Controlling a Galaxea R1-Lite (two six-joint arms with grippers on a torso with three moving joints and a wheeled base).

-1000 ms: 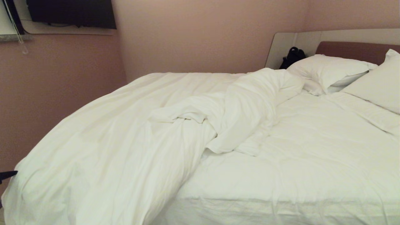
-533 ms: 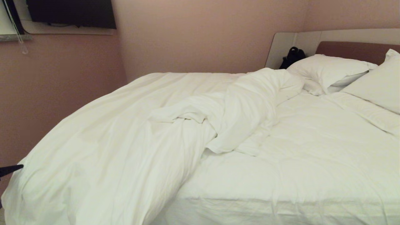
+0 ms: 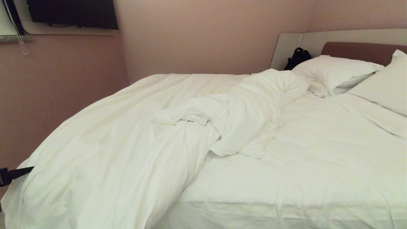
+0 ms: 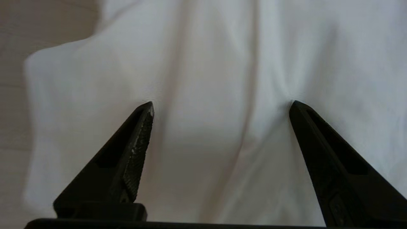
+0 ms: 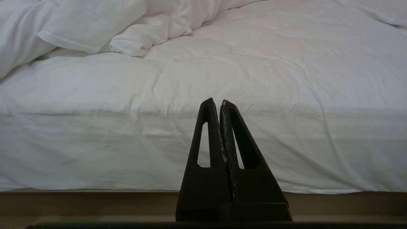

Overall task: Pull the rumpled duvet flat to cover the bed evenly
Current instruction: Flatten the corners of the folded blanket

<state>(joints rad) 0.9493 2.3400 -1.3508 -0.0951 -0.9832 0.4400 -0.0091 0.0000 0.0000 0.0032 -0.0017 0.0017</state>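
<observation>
The white duvet [image 3: 120,143] covers the left half of the bed [image 3: 318,165] and hangs over its near left corner. A rumpled ridge [image 3: 251,108] of it runs from the middle towards the pillows. The right half of the bed shows only the sheet. My left gripper [image 4: 222,105] is open at that hanging corner, with both tips against the cloth [image 4: 206,63] and nothing pinched. In the head view only one of its fingers [image 3: 22,171] shows, at the left edge. My right gripper [image 5: 216,101] is shut and empty, parked low and facing the bed's near side [image 5: 127,143].
Two white pillows [image 3: 334,71] [image 3: 384,86] lie at the brown padded headboard [image 3: 359,51]. A black bag [image 3: 297,57] sits behind them. A pink wall [image 3: 47,95] runs close along the bed's left side, with a dark screen [image 3: 73,12] above. Pale floor [image 4: 31,25] shows beside the duvet's corner.
The dark finger at the left edge of the head view reaches further right, onto the duvet's corner. The duvet and the rest of the bed look unchanged.
</observation>
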